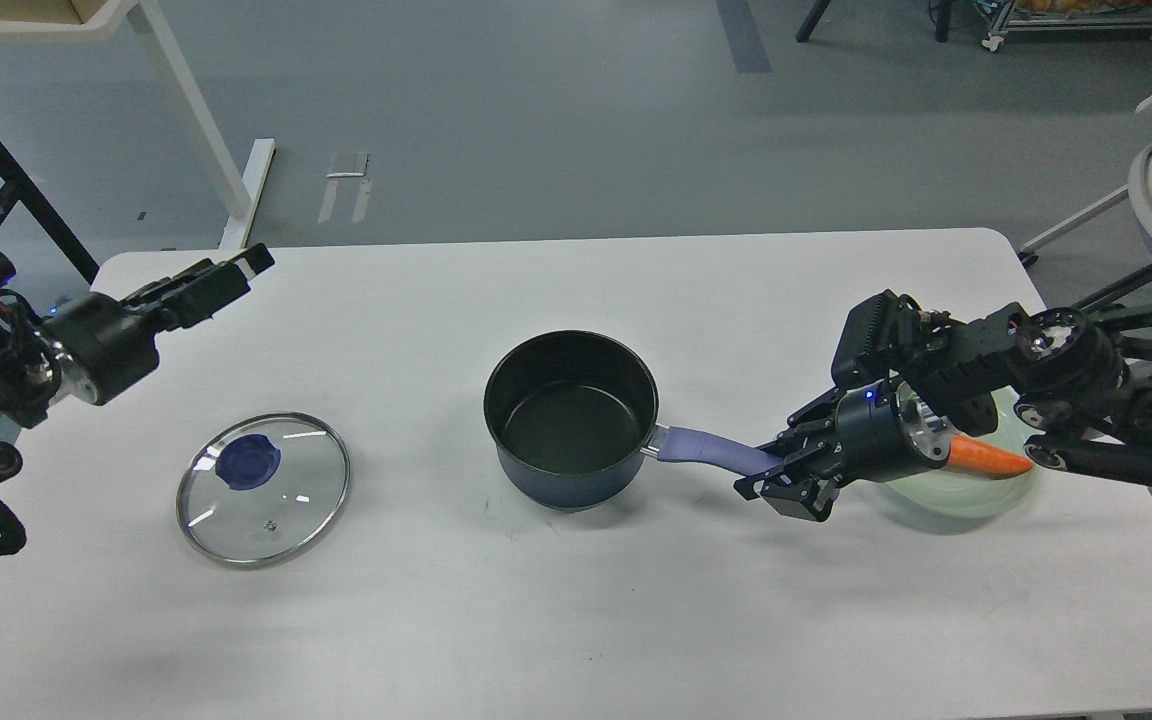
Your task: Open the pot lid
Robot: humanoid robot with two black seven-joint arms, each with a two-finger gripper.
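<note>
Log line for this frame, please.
lid off, flat on table | pot open | right tool on pot handle | left tool apart from lid

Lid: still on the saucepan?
No. The glass lid lies flat on the table, left of the open saucepan.
</note>
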